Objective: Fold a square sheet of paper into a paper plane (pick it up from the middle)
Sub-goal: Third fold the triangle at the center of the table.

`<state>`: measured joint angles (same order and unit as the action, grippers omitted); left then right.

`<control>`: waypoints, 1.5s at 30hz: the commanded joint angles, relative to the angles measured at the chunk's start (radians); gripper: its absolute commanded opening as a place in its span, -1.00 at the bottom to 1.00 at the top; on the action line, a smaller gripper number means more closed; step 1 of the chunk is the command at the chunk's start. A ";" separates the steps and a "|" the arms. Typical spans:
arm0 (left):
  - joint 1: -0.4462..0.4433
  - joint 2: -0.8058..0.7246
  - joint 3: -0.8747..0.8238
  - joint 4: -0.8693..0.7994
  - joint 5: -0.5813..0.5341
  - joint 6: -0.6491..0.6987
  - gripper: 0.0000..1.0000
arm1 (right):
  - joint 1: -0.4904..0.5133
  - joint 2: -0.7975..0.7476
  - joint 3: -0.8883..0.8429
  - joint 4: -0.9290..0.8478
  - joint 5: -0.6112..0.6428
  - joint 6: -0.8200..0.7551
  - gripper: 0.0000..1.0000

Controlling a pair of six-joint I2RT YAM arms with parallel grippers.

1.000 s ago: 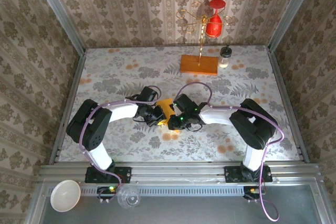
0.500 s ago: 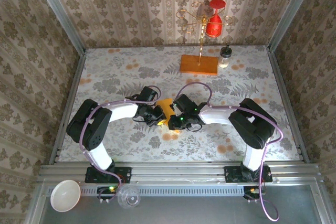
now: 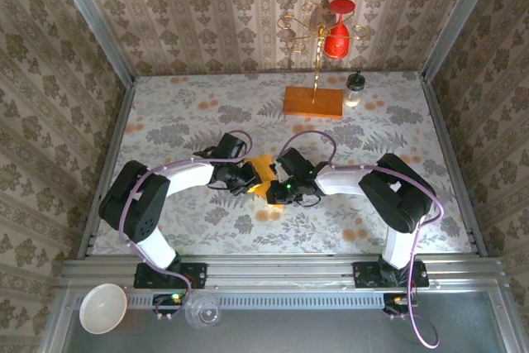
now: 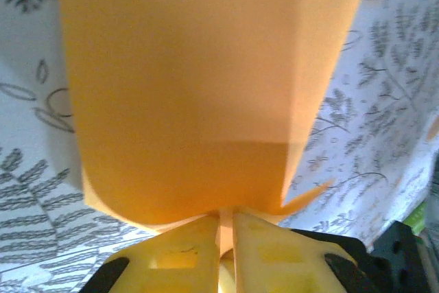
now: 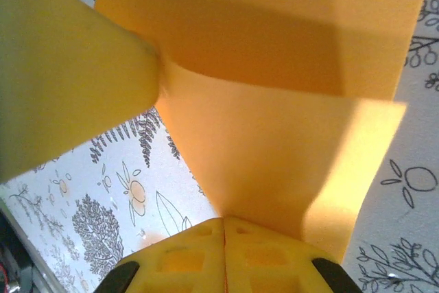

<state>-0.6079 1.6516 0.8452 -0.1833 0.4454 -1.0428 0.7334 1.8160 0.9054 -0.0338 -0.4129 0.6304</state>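
The orange-yellow sheet of paper (image 3: 263, 173) hangs between both grippers over the middle of the table, partly folded and curved. My left gripper (image 3: 250, 179) is shut on its left edge; in the left wrist view the paper (image 4: 192, 101) bulges out from my pinched yellow fingertips (image 4: 182, 255), with a small flap sticking out at the right. My right gripper (image 3: 275, 190) is shut on the paper's other edge; in the right wrist view the sheet (image 5: 274, 114) rises from my closed fingertips (image 5: 195, 255) with a crease across it. No finished paper plane is in view.
A brown-orange wooden block (image 3: 313, 102) with a gold wire stand (image 3: 317, 47) and a red hanging ornament (image 3: 335, 37) sits at the back. A small jar (image 3: 355, 88) stands beside it. A white bowl (image 3: 102, 308) and clear cup (image 3: 202, 310) rest on the front rail.
The left arm has shifted slightly, and the paper between the grippers has moved a little right and up. Both grippers keep their hold.
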 commanded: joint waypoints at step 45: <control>0.011 0.098 -0.086 0.068 -0.006 0.017 -0.81 | -0.031 -0.004 0.022 0.016 -0.124 0.025 -0.80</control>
<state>-0.6094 1.7004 0.7670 -0.0521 0.5137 -1.0466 0.7040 1.8236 0.8879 0.0181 -0.5072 0.6445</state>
